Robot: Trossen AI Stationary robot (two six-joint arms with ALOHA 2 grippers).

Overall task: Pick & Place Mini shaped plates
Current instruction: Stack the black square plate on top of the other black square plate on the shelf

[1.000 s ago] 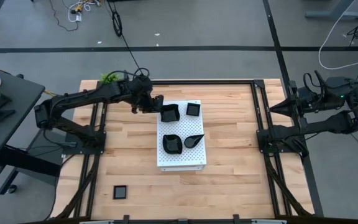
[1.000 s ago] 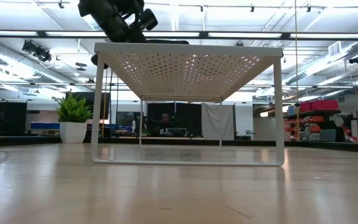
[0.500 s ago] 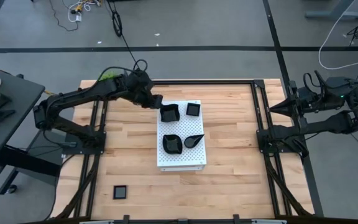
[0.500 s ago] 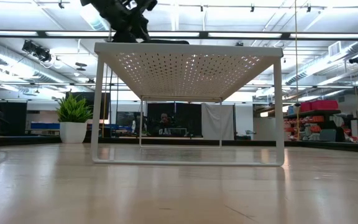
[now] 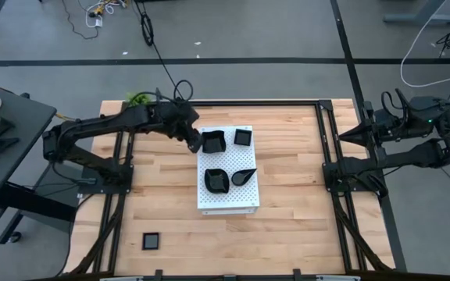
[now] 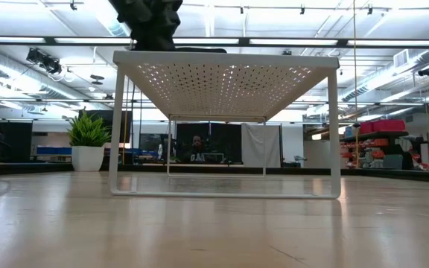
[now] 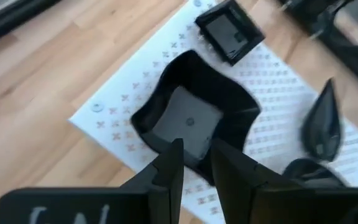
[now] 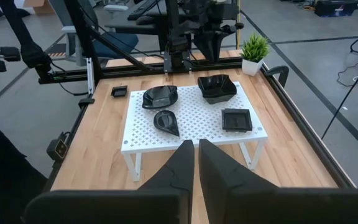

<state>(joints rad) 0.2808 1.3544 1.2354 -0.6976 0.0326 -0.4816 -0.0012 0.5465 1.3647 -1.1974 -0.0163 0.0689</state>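
Four glossy black mini shaped plates rest on the white perforated board (image 5: 226,199). They are a wavy-edged square dish (image 5: 213,142), a small square one (image 5: 243,137), a rounder wavy one (image 5: 216,179) and a teardrop (image 5: 244,177). Another small square plate (image 5: 152,240) lies flat on the wood near the front left. My left gripper (image 7: 197,152) slants down over the left rim of the wavy-edged square dish (image 7: 191,118), its fingers a little apart with nothing between them. My right gripper (image 8: 195,158) waits shut at the table's right edge.
The board stands on thin white legs (image 6: 114,126) above the wooden table. A small green potted plant (image 5: 137,97) stands at the far left corner, behind my left arm. Black frame rails (image 5: 330,164) run along both sides. Bare wood lies in front of the board.
My left gripper has rolled about its own pointing line, risen slightly and shifted a little toward the near edge, ending by the wavy-edged square dish's left rim. Its finger gap looks unchanged. All the plates have stayed where they were.
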